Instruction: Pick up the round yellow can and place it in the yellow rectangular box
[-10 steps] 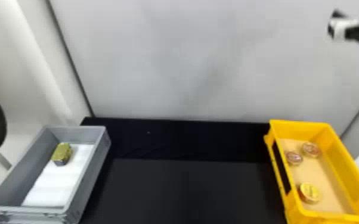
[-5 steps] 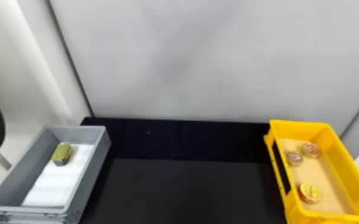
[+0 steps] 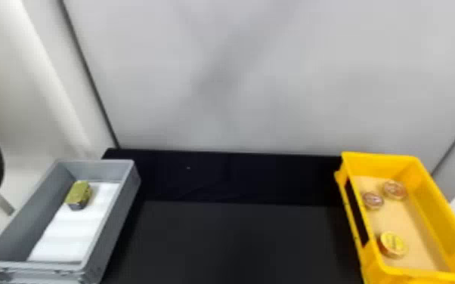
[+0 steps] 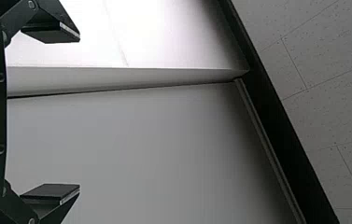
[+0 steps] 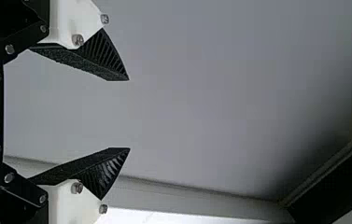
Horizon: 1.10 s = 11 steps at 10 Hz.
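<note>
In the head view the round yellow can (image 3: 393,244) sits inside the yellow box (image 3: 381,164), so I judge the placing done, with perhaps only parking left; the box's near right corner is cut off, and the can's underside is hidden. In the left wrist view my left fingers (image 4: 52,191) stand apart, empty. In the right wrist view my right fingers (image 5: 104,53) are likewise parted, holding nothing.

1. We can read no text, brand, number or sign.
2. We see marks on the lid of the round yellow can (image 3: 393,244) in the yellow rectangular box (image 3: 442,211), too small for us to read.
3. We cannot make out the marks on the two reddish lids (image 3: 395,189) there either.
</note>
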Each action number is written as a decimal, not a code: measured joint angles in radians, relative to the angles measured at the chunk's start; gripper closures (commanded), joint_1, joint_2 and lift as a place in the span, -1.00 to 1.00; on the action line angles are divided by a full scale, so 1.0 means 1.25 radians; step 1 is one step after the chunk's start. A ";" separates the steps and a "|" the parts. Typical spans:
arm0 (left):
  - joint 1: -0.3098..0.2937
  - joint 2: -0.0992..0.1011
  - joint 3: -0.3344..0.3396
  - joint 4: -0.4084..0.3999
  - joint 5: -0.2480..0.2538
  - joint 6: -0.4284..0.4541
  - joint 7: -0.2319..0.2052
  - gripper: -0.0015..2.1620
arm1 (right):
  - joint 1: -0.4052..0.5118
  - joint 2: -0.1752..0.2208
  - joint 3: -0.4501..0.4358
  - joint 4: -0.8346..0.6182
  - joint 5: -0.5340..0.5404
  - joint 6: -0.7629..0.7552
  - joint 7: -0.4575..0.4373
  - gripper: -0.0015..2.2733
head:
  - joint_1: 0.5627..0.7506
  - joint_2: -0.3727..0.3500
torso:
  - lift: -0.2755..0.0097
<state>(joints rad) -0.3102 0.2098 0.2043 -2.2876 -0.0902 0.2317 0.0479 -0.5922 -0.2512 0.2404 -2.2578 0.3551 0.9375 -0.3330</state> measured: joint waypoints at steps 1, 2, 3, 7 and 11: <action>0.000 0.000 0.000 0.000 0.000 0.000 0.000 -0.87 | -0.002 -0.003 -0.010 0.021 -0.020 -0.068 0.048 -0.69 | 0.07 0.18 | 0.91; 0.000 0.000 0.000 0.000 -0.001 0.000 0.000 -0.87 | -0.007 -0.005 -0.025 0.048 -0.056 -0.147 0.091 -0.74 | 0.07 0.18 | 0.91; -0.001 0.000 0.001 0.000 -0.001 0.000 0.001 -0.87 | -0.015 -0.006 -0.040 0.072 -0.095 -0.223 0.123 -0.85 | 0.07 0.18 | 0.91; -0.002 -0.002 0.001 0.001 -0.001 -0.002 0.002 -0.87 | -0.055 -0.033 -0.046 0.116 -0.165 -0.409 0.111 -0.89 | 0.07 0.18 | 0.91; -0.001 -0.003 0.004 0.004 -0.001 -0.007 0.003 -0.87 | -0.049 -0.042 -0.039 0.124 -0.176 -0.468 0.090 -0.89 | 0.07 0.18 | 0.91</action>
<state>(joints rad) -0.3114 0.2057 0.2087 -2.2832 -0.0921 0.2234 0.0521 -0.6535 -0.3036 0.1913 -2.1024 0.1354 0.3526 -0.2211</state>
